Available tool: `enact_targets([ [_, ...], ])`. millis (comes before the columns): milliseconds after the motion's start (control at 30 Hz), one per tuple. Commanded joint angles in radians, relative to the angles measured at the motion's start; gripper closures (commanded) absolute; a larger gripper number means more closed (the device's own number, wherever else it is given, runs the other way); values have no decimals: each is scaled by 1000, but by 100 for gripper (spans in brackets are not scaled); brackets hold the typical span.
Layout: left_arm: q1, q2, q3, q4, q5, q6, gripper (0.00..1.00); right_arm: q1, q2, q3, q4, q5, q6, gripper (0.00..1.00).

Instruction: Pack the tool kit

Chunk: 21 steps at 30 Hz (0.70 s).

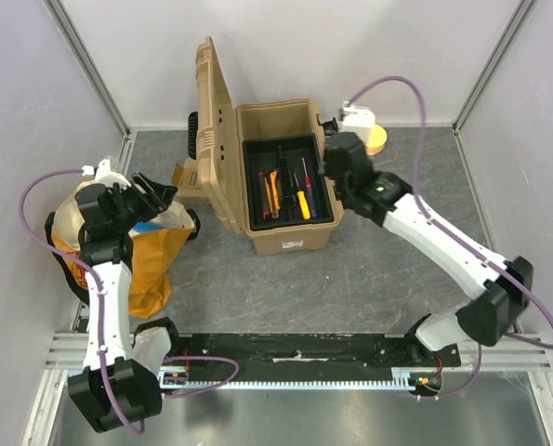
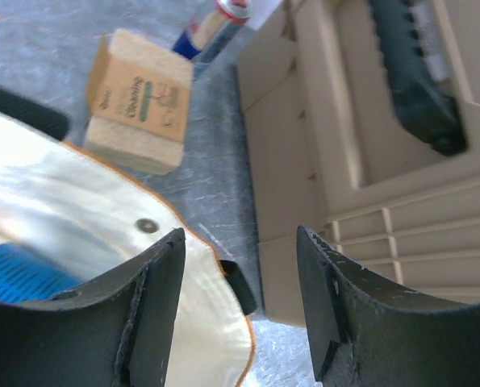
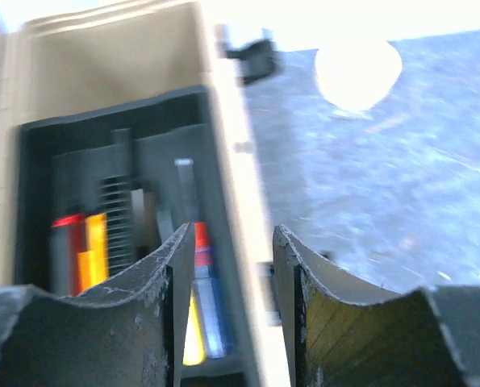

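Top external view: the large tan plastic toolbox [image 1: 290, 237] stands open on the grey surface [image 1: 369, 274], with small coloured screwdrivers [image 1: 302, 203] in its black inner tray [image 1: 254, 186]. The right claw [image 1: 332, 170] hangs spread and empty over the box's right rim. The left claw [image 1: 164, 193], also spread, hovers at the yellow-cream cloth bag [image 1: 155, 265]. Likely next: close the toolbox's lid.

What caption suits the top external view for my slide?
Open toolbox with screwdrivers in its black tray; right hand at its rim, left hand by cloth bag.
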<state>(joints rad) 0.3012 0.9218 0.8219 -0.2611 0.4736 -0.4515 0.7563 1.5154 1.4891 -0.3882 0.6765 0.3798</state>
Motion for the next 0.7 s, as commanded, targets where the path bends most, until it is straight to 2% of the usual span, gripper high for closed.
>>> enact_targets([
  [0,-16,-53,-6,138,204,33,37,-153,-134,-157,-81,-41,73,52],
  [100,-16,-72,-14,189,263,13,37,-224,-181,-237,-81,-115,79,55],
  [300,-14,-78,91,140,260,-82,37,-255,-199,-309,-100,-213,106,57],
  [533,-16,-80,122,296,424,-281,37,-267,-196,-345,-98,-298,136,60],
  [667,-27,-78,99,411,459,-380,39,-267,-190,-355,-95,-333,130,60],
])
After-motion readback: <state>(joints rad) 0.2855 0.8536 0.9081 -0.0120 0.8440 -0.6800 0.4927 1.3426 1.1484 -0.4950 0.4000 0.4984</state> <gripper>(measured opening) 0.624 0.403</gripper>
